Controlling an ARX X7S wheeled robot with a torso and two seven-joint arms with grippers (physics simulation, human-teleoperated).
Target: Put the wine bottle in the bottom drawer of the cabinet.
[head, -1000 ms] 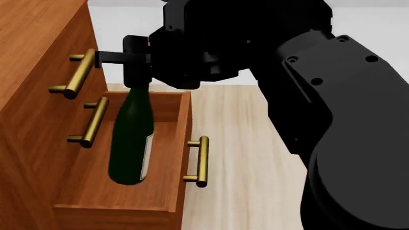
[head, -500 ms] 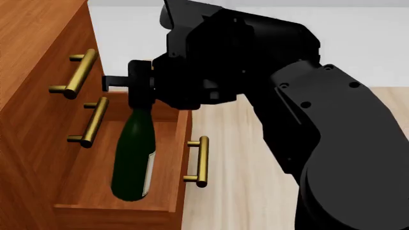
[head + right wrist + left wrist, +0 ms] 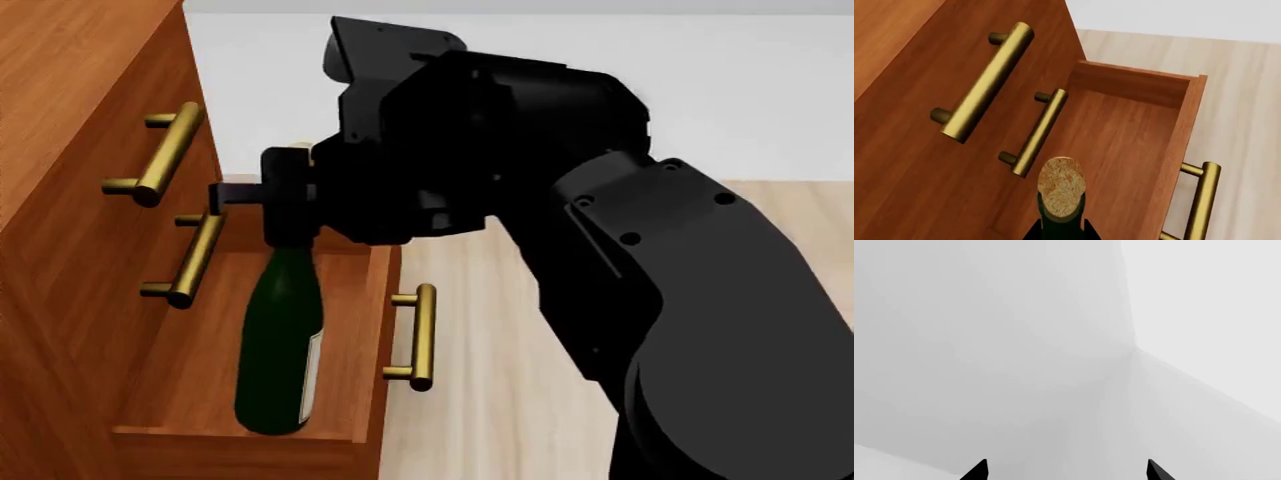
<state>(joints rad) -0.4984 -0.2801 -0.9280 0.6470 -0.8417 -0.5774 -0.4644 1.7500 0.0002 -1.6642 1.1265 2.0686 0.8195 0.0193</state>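
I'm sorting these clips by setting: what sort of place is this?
Probably a simulated home room, sparsely furnished: a reddish-brown wooden cabinet with brass bar handles, pale wood-plank flooring, plain white walls. The right claw holds a dark green glass wine bottle in the open bottom drawer.

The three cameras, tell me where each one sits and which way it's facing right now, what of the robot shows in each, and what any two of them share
Head view: from the robot's head, looking down at the cabinet, the open bottom drawer and the wine bottle; the right arm and right gripper show.
Right wrist view: near that gripper, looking down the bottle's cork into the drawer; only fingertips show.
Left wrist view: facing blank pale walls; the left gripper shows two tips.
Shared: head and right wrist views both show bottle, drawer and brass handles.
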